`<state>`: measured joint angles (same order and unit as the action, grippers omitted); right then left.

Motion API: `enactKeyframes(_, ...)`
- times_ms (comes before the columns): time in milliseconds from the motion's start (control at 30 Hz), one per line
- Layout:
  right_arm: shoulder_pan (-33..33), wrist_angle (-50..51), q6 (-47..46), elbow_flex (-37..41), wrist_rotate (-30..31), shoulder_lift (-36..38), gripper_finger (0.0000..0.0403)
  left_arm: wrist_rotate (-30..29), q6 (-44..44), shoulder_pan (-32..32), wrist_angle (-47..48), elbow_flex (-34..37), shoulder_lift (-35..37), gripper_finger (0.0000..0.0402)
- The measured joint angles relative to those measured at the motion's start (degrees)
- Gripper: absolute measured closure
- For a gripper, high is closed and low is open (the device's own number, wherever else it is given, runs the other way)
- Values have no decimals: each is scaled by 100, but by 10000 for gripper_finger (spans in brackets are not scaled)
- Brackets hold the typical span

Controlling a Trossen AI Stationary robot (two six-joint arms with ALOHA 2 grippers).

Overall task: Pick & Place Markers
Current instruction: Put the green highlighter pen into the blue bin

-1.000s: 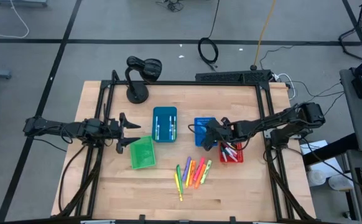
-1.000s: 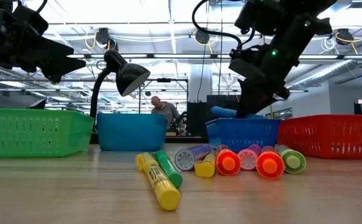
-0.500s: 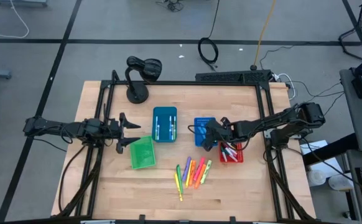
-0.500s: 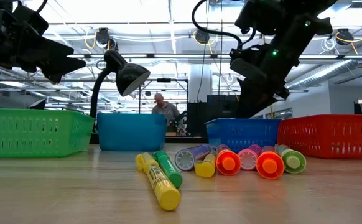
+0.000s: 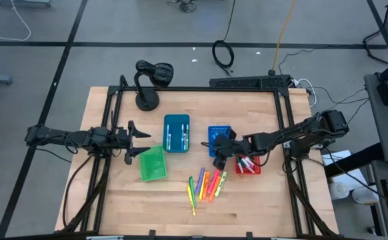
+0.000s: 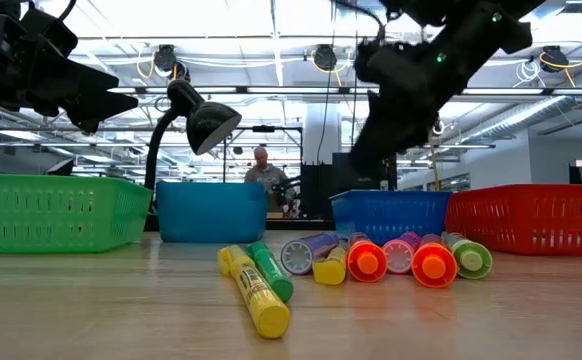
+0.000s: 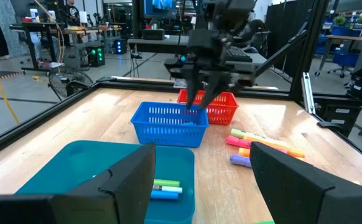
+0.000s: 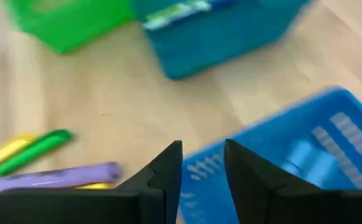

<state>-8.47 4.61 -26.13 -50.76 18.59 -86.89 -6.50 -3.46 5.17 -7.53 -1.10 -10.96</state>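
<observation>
Since the earlier frame, the right gripper (image 5: pixel 217 155) has swung from the blue plastic basket (image 5: pixel 215 132) toward frame centre, jaws slightly parted and empty. Loose neon markers (image 5: pixel 206 186) lie on the wooden bench (image 5: pixel 114 200), lower centre. At left, the left gripper (image 5: pixel 141 140) hovers with jaws wide apart, holding nothing.

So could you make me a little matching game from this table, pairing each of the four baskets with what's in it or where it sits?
Baskets:
1. green bin
2. teal bin
3. blue bin
4. red bin

Descriptions:
A. farthest right, holds white pens with coloured caps
B. right gripper hangs at its front edge
C. nearest the left gripper, no pens seen inside
D. in front of the black desk lamp, holds a few pens

Pairs: 1-C, 2-D, 3-B, 4-A
</observation>
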Motion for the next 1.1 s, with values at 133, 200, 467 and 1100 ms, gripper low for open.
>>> enactKeyframes(133, -220, -476, 626, 0, -259, 0, 294, 0, -1, 0, 0, 0, -1, 135)
enactKeyframes(200, -337, -635, 939, 0, -383, 0, 294, 0, 0, 0, 2, 2, 0, 135)
enactKeyframes(467, -768, -765, 2053, 0, -1097, 0, 293, 0, 0, 0, 1, 0, 0, 135)
enactKeyframes(1100, -1368, -740, 3396, 0, -2417, 0, 293, 0, -1, 0, 1, 1, 0, 135)
